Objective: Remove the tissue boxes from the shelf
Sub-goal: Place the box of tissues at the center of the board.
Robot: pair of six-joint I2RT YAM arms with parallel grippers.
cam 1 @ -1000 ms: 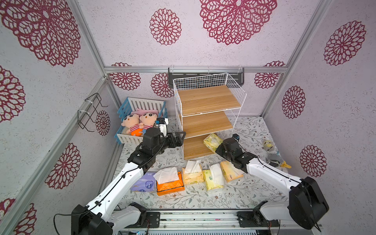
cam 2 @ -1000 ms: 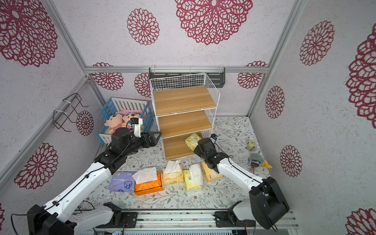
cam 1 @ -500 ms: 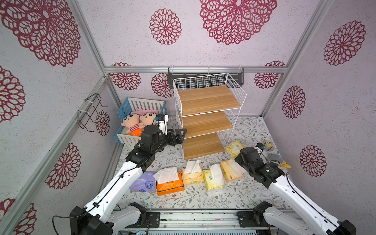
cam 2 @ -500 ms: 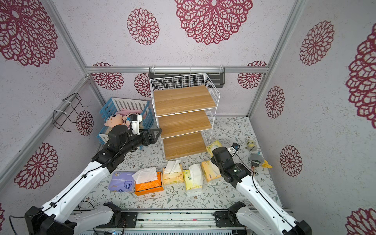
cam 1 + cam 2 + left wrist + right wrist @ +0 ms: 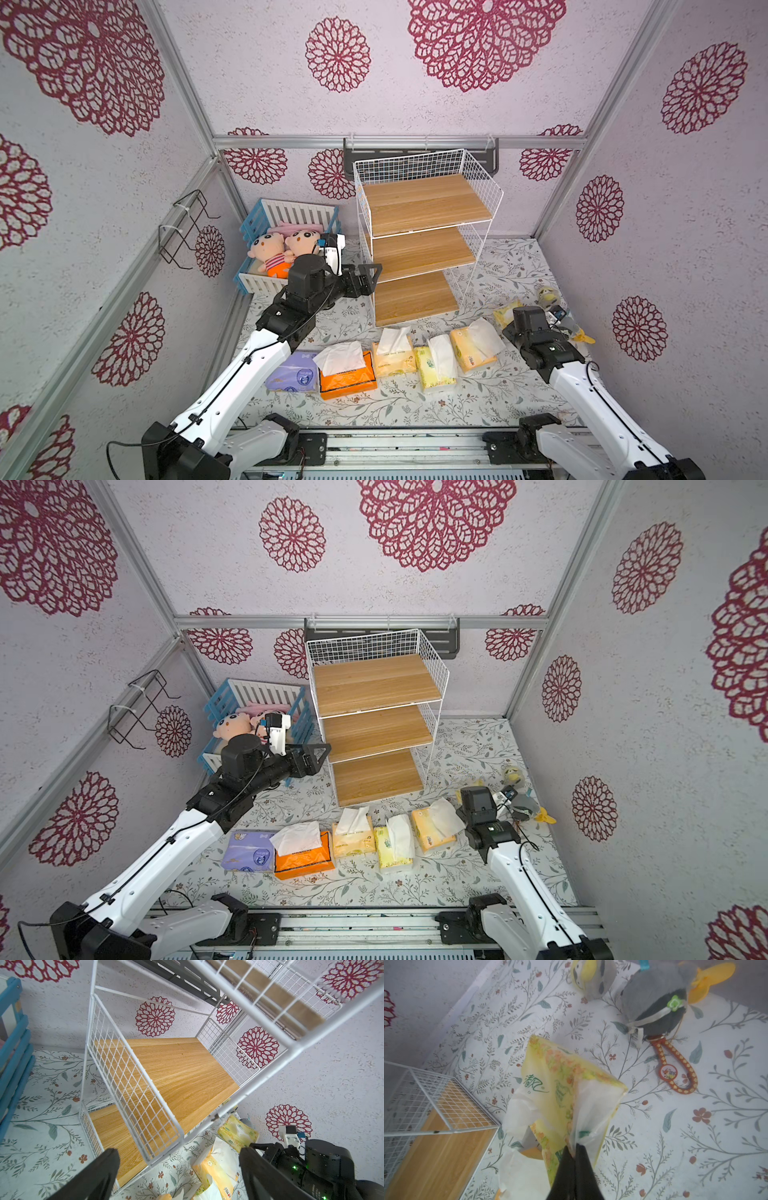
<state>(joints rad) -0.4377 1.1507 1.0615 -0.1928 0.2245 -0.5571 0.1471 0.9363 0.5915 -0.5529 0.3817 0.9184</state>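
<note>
Directly beyond the right claw (image 5: 573, 1152), pinched, lies the yellow tissue pack (image 5: 560, 1088).

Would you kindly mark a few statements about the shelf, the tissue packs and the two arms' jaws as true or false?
1. All three boards of the shelf are bare. True.
2. The lavender pack lies on the middle board. False: it lies on the floor, beside the orange pack.
3. The right jaws are shut on the floral yellow pack. True.
4. The left jaws hold a tissue pack. False: they stand open and empty near the shelf.
</note>
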